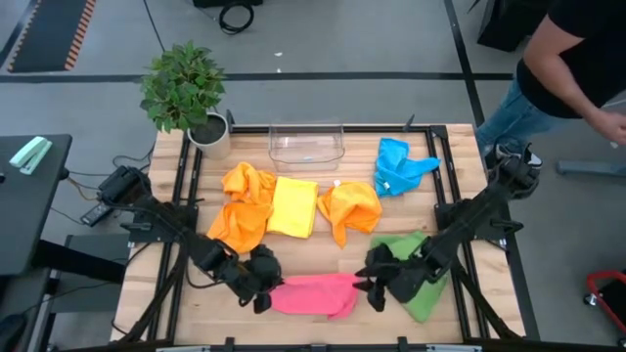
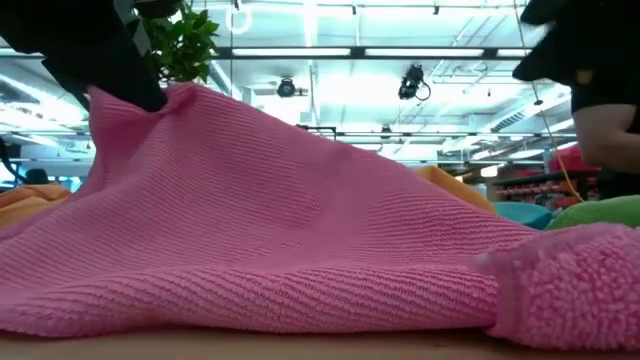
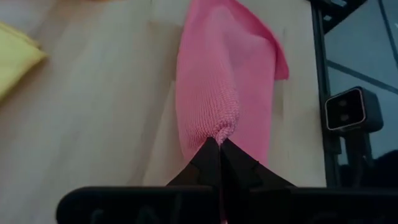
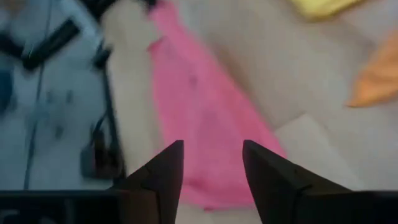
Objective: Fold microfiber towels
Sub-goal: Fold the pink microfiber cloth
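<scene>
Wood slats make up the counter (image 1: pixel 313 256), with grey floor all around it. From above, the pink towel (image 1: pixel 315 294) lies near the front edge, long from side to side, between the two hands. The left hand (image 1: pixel 260 290) is at its left end. Its fingers (image 3: pixel 211 158) are pinched tight on a fold of pink cloth; only the left wrist view shows that clearly. The right hand (image 1: pixel 376 287) is at the right end. Its fingers (image 4: pixel 166 163) stand apart over the pink towel, not touching it, and that picture is blurry.

Low down, the pink towel (image 2: pixel 300 230) fills more than half of the view. It hides most of the counter, and its left corner is lifted higher than the rest. Only small bits of other towels peek out behind it.

From above you can see more: two orange towels (image 1: pixel 245 207), a yellow towel (image 1: pixel 294 206) between them, a blue towel (image 1: pixel 397 166) and a green towel (image 1: pixel 419 274) partly under the right arm. A clear bin (image 1: pixel 306 145) and a plant (image 1: pixel 186 93) sit at the back. A person (image 1: pixel 562 59) is cut off at the corner.
</scene>
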{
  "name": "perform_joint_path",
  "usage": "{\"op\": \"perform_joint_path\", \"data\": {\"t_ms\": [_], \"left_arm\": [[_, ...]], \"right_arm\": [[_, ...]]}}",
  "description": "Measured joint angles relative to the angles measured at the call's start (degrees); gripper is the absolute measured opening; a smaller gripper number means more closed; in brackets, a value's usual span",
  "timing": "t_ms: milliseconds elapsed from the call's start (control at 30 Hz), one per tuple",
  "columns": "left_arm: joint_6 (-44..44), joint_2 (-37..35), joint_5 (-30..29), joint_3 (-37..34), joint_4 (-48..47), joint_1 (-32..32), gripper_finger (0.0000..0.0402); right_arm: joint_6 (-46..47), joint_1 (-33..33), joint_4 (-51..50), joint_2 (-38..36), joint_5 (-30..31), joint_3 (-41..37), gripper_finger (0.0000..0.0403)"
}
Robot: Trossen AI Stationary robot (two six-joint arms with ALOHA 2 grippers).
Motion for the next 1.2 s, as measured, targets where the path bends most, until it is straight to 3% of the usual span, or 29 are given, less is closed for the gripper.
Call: {"op": "perform_joint_path", "data": {"t_ms": [133, 233, 333, 400, 467, 633, 867, 1000, 1200], "left_arm": [[2.3, -0.1, 1.9, 0.4, 0.0, 1.5, 0.0011], [3.6, -0.1, 3.8, 0.4, -0.1, 2.7, 0.0006], [3.7, -0.1, 5.6, 0.4, -0.1, 3.7, 0.0006], [3.7, -0.1, 6.2, 0.4, 0.0, 4.2, 0.0012], [3.8, -0.1, 6.3, 0.4, -0.1, 4.5, 0.0014], [4.6, -0.1, 6.3, 0.4, -0.1, 4.7, 0.0006], [5.3, -0.1, 6.3, 0.4, -0.6, 4.8, 0.0012], [5.2, -0.1, 6.3, 0.4, -0.5, 4.8, 0.0007], [4.8, -0.1, 6.3, 0.4, -0.5, 4.5, 0.0021]], "right_arm": [[-12.2, -4.9, -0.4, 0.7, -9.7, 1.5, 0.0179], [-17.0, -8.9, -0.5, 2.1, -13.2, 1.9, 0.0179], [-17.4, -12.9, -0.7, 2.7, -17.0, 1.9, 0.0179], [-12.7, -15.1, -2.3, 2.8, -18.5, 1.9, 0.0179], [-10.0, -16.3, -2.5, 3.9, -18.7, 1.9, 0.0179], [-14.5, -15.9, -0.2, 10.3, -14.7, 1.6, 0.0179], [-17.1, -17.4, 4.7, 17.8, -15.5, 1.6, 0.0179], [-13.2, -17.0, 3.5, 15.6, -18.5, 1.5, 0.0179], [-8.3, -14.0, 2.3, 8.8, -17.0, 1.6, 0.0179]]}}
